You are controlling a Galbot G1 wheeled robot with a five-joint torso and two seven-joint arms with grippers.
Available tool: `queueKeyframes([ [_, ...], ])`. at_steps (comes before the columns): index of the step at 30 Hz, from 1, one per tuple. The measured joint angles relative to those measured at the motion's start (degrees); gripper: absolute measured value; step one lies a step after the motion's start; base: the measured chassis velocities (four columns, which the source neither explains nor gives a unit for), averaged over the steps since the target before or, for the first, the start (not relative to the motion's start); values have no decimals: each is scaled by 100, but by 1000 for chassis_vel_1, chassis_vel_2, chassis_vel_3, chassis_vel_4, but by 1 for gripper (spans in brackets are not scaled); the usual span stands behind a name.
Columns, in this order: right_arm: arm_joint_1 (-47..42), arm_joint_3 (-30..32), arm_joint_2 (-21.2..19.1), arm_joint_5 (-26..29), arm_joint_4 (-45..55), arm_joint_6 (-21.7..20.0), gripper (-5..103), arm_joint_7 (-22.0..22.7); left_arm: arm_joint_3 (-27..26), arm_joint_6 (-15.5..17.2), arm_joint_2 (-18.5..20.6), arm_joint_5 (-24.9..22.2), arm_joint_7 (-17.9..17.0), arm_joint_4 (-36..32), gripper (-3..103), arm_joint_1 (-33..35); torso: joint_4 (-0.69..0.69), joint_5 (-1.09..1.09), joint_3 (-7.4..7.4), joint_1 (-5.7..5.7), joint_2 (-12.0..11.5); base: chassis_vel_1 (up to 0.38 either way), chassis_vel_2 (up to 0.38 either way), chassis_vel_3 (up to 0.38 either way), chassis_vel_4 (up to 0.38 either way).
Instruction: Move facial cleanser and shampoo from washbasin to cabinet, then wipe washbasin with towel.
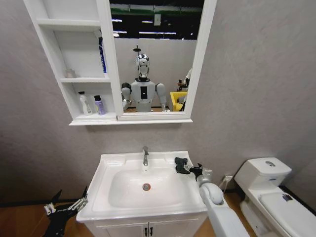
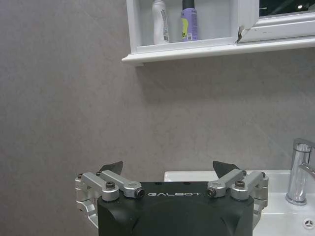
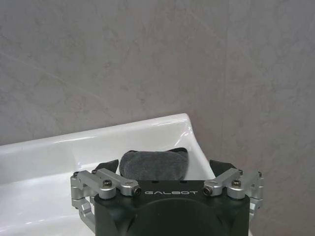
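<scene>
Both fingers (image 3: pixel 224 169) straddle towel (image 3: pixel 154 164) — lying crosswise.

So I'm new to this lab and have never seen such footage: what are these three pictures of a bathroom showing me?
A two-armed wheeled robot, visible in the mirror. The head view looks down on the washbasin; the other two come from cameras on its wrists. The right gripper hovers at the basin's back right corner, jaws open around the dark towel lying on the rim. The left gripper waits open, low beside the basin's left edge. Two bottles stand in the cabinet's lowest compartment.
</scene>
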Motion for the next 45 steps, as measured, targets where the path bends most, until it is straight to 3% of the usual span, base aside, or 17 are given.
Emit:
queueKeyframes([
  [13,553,-360,93,171,-552,-399,100,543,0,0,0,0,0,0,100,0,-1,0,-1,0,0,0,0,0,0],
  [28,758,-382,90,202,-1030,-377,102,428,0,-1,0,0,0,0,100,-1,-1,0,-1,-1,1,0,0,0,0],
  [38,897,-440,185,189,-1422,-200,74,272,0,-1,0,0,0,0,100,-1,-1,0,-1,-1,1,0,0,0,0],
  [41,926,-446,216,187,-1496,-186,57,263,0,-1,0,0,0,0,100,-1,-1,0,-1,-1,1,0,0,0,0],
  [45,931,-442,236,182,-1535,-178,47,254,0,-1,0,0,0,0,100,-1,-1,0,-2,-1,1,0,0,0,0],
])
